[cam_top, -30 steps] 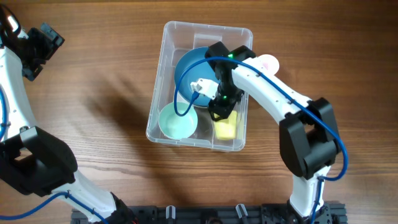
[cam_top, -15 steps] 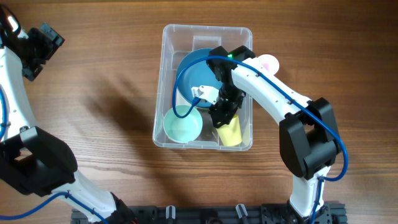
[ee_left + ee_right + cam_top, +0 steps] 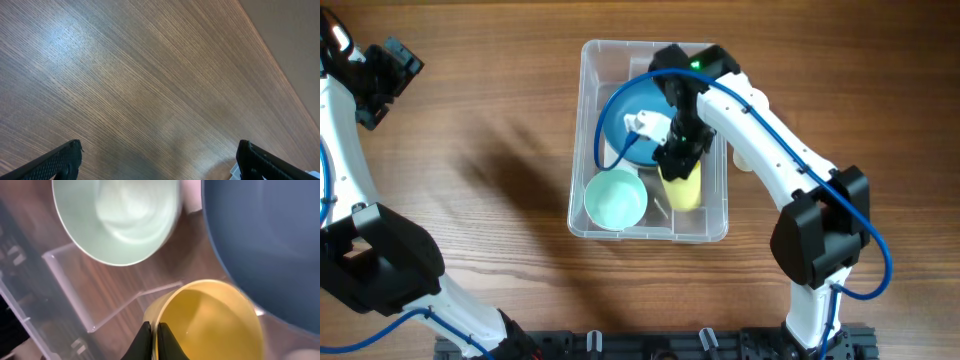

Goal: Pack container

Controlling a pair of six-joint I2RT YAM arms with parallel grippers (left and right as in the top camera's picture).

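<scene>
Right tool [image 3: 152, 330] has just pressed shut, pinching the near rim of the yellow cup [image 3: 210, 325]; a second ago its jaws were apart. The container [image 3: 620, 45] has slid and squared up, now mid-worktop [image 3: 470, 150]. Judgement: the cup has just been gripped and is being lifted. Left tool [image 3: 157, 162] is spread wide, holding nothing, far left over wood. Inside, the blue bowl [image 3: 620, 115] sits at the far end, the mint bowl [image 3: 615, 198] near-left and the cup near the right wall. Little free floor remains, and the wrist sits close to the right rim, so lift straight up.
</scene>
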